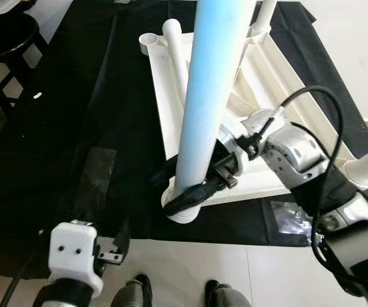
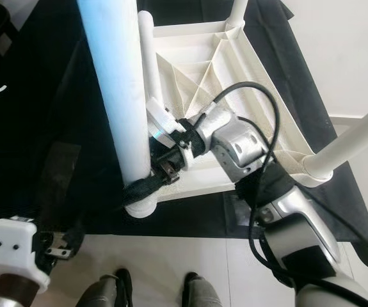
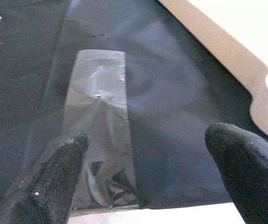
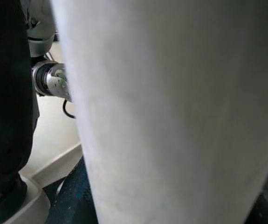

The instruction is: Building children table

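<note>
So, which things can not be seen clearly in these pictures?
- Top of the near table leg: cut off by the upper edge of both eye views.
- Seating of that leg in its corner socket: hidden by the right gripper wrapped around the base.
- Right wrist view: the leg blocks the tabletop.
- Contents of the clear plastic bag, left wrist view: too blurred.
- Left gripper: open, holding nothing.

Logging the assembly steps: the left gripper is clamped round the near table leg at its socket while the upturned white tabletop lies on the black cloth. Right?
Not quite: it is the right gripper that clamps the near table leg at its socket, as the left eye view shows. The left gripper hangs open above the black cloth. The upturned white tabletop does lie on it.
</note>
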`<state>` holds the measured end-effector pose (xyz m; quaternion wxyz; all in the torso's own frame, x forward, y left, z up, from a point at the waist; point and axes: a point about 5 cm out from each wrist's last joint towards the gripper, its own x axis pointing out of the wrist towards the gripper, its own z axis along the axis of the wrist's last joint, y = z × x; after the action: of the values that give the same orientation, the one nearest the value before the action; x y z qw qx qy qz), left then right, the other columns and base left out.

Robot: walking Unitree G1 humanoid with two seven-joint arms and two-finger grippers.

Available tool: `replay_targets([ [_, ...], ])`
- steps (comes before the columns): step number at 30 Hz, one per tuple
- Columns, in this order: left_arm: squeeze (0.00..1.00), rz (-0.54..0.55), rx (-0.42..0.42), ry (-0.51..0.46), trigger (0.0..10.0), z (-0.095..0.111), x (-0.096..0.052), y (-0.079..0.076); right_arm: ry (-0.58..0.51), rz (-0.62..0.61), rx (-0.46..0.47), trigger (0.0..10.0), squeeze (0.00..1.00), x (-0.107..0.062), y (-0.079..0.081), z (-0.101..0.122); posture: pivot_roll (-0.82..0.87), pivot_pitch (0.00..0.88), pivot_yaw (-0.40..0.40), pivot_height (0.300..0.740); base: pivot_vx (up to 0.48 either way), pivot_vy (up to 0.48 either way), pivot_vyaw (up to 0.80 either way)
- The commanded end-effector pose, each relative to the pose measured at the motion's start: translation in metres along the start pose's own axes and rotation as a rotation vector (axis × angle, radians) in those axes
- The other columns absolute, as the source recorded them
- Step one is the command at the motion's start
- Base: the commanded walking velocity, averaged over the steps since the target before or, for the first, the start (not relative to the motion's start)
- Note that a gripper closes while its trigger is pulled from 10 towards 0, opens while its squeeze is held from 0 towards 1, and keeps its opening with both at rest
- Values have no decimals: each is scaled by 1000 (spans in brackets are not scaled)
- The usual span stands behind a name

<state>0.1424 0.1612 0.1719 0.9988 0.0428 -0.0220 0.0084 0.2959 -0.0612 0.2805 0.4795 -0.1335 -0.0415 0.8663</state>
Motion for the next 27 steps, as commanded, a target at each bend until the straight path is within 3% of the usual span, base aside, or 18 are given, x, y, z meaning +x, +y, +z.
replay_targets([
  [1,0,12,11,-6,10000,3,-5,1,-6,37,-23,10000,0,4,-1,4,38,325,-65,740,0,0,0],
  [9,0,-74,-16,-65,10000,15,-10,-11,117,98,-51,10000,0,10,-2,-4,44,339,-87,740,0,0,0],
  [11,0,-206,-25,-84,10000,17,-14,-22,140,101,-61,10000,0,9,-4,-4,45,345,-89,740,0,0,0],
  [15,0,-310,-31,-90,10000,17,-18,-32,142,97,-63,10000,0,8,-6,-4,43,349,-93,740,0,0,0],
  [27,0,-350,-16,-91,10000,15,-23,-36,93,92,-48,10000,0,7,-9,-8,49,358,-94,740,0,0,0],
])
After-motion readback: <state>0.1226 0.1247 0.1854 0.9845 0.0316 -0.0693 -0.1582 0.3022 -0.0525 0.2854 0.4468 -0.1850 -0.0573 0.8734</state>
